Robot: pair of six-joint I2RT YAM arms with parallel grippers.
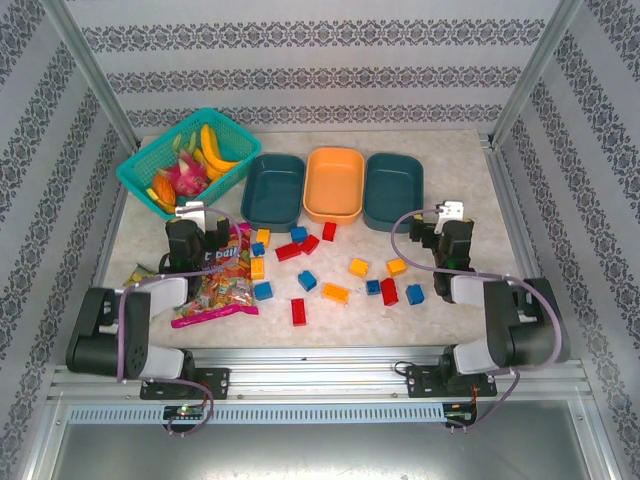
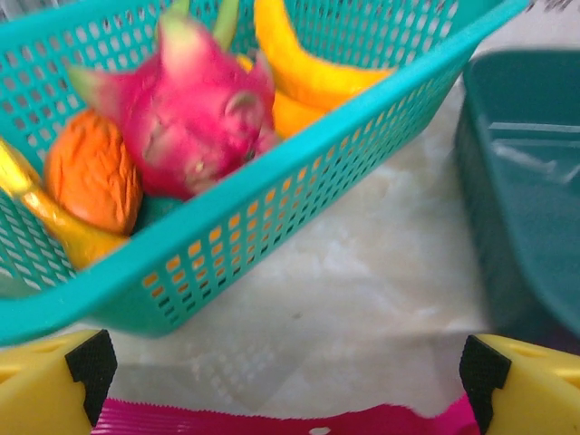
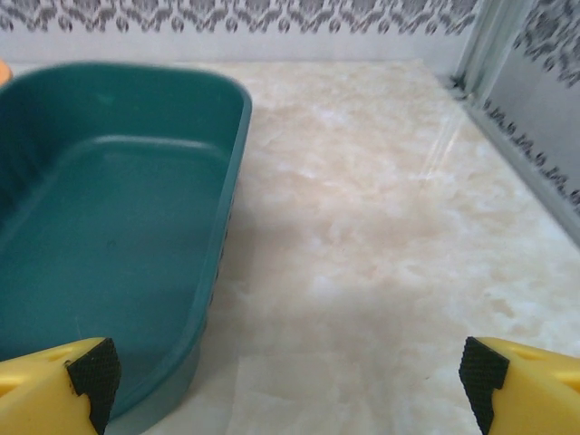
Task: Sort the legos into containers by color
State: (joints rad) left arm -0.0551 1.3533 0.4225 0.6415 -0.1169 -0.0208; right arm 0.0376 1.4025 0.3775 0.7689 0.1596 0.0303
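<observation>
Keep left end effector and right end effector open wide and empty, as now. Drop straight onto one of the legos scattered across the middle of the surface, just near of the three empty containers; avoid crowded neighbours and assign one colour per tray. Cannot read the candy bag lettering beyond blurred white letters.

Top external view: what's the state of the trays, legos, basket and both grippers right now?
left teal tray, empty
orange tray, empty
right teal tray, empty
legos, loose on the table, none in a tray
mesh basket, holding toy fruit
left gripper, open, holding nothing
right gripper, open, holding nothing
</observation>
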